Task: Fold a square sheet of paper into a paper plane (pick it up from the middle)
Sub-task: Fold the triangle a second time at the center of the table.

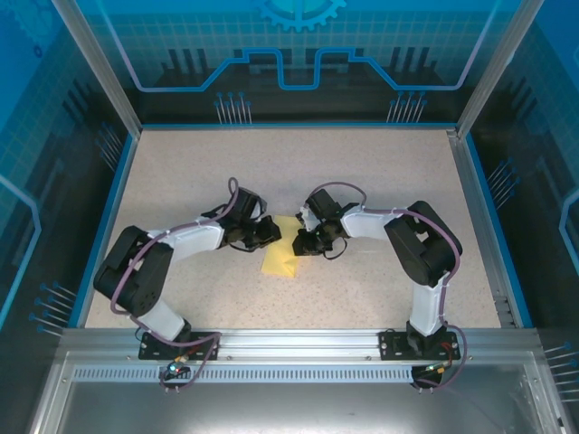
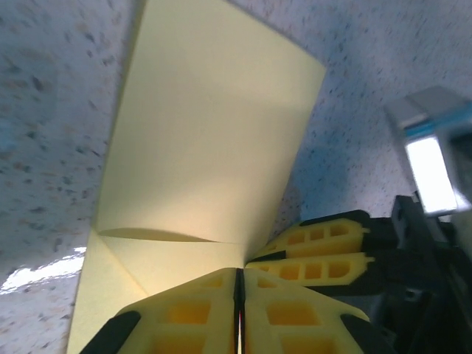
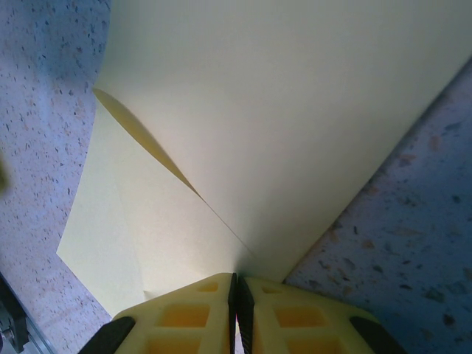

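On the speckled table (image 1: 362, 181), the partly folded sheet of paper (image 1: 280, 258) lies at mid-table between the two arms, one flap lifted. The left gripper (image 2: 238, 295) and right gripper (image 3: 234, 295) are at its opposite sides. Each has its jaws clenched nearly together.

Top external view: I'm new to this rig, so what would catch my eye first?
The pale yellow sheet of paper, partly folded, lies at the middle of the speckled table. The left hand and right hand are at its opposite sides, each pinched nearly shut.
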You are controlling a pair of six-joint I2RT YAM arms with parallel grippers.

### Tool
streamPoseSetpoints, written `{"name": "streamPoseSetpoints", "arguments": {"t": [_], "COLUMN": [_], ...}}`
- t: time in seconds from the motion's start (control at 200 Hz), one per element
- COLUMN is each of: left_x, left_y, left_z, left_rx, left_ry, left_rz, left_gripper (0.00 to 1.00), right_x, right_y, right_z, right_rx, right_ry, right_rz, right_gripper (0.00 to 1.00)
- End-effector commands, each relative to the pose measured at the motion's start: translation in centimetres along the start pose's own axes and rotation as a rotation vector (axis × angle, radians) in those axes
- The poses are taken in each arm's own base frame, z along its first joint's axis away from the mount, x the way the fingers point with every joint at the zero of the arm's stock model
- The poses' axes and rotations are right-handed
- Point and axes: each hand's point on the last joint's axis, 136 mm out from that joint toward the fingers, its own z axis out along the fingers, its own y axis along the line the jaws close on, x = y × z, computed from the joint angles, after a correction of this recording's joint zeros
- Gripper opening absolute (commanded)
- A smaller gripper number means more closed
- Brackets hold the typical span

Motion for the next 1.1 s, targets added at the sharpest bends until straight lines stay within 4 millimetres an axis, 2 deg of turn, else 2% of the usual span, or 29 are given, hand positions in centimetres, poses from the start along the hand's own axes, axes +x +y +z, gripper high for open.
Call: {"name": "streamPoseSetpoints", "arguments": {"t": [0.0, 0.255, 0.415, 0.505, 0.855, 0.955, 1.095], "left_x": [1.5, 2.5, 3.1, 3.4, 3.6, 3.7, 3.7], "left_y": [0.8, 3.6, 5.2, 5.7, 6.1, 6.2, 6.2], "left_z": [1.5, 2.8, 3.1, 3.1, 3.1, 3.2, 3.3], "left_rx": [0.004, -0.083, -0.14, -0.158, -0.169, -0.172, -0.175], "left_ry": [0.072, 0.113, 0.127, 0.128, 0.134, 0.137, 0.141], "left_rz": [-0.038, -0.088, -0.117, -0.125, -0.127, -0.132, -0.135], "left_gripper": [0.12, 0.1, 0.09, 0.08, 0.08, 0.08, 0.08], "right_x": [3.1, 1.9, -0.6, -1.2, 2.0, 2.4, 2.8], "right_y": [-4.1, -2.1, 1.4, 3.0, 4.7, 5.3, 5.1], "right_z": [2.7, 1.9, -0.5, -1.9, -2.7, -2.3, -0.9], "right_rx": [0.141, 0.058, -0.041, -0.081, -0.035, -0.022, -0.014], "right_ry": [0.089, 0.056, -0.017, -0.046, -0.052, -0.038, -0.014], "right_rz": [0.037, 0.018, -0.034, -0.07, -0.114, -0.13, -0.117], "right_gripper": [0.14, 0.14, 0.14, 0.14, 0.14, 0.14, 0.13]}}
